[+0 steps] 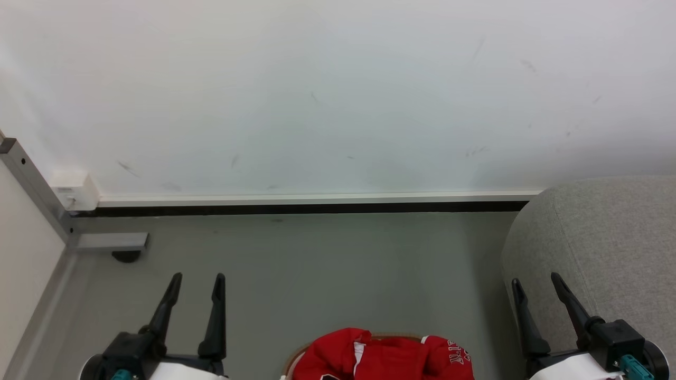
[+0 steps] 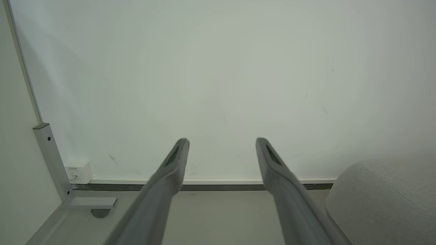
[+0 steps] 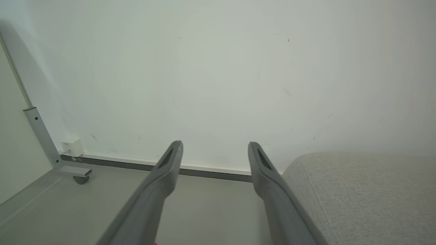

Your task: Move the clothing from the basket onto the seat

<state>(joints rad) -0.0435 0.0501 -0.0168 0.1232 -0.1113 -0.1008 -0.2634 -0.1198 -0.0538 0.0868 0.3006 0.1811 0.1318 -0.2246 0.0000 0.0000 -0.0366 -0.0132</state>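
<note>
Both left gripper [image 1: 198,275] and right gripper [image 1: 534,277] fingers [image 1: 215,316] spread, empty; red clothing [image 1: 380,359] crumpled in brown-rimmed basket [image 1: 294,354]; rounded woven seat [image 1: 597,237]; grey floor [image 1: 317,264].

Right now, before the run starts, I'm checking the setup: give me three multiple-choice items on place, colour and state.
1. Where is the seat in the head view? A. right B. left C. centre
2. What colour is the clothing in the basket? A. green B. red C. black
3. How are the left end effector and right end effector? A. shut on cloth B. shut, empty C. open, empty
Answers: 1 A, grey upholstery at the right edge; 2 B, red with white trim; 3 C, jaws spread, nothing between.
</note>
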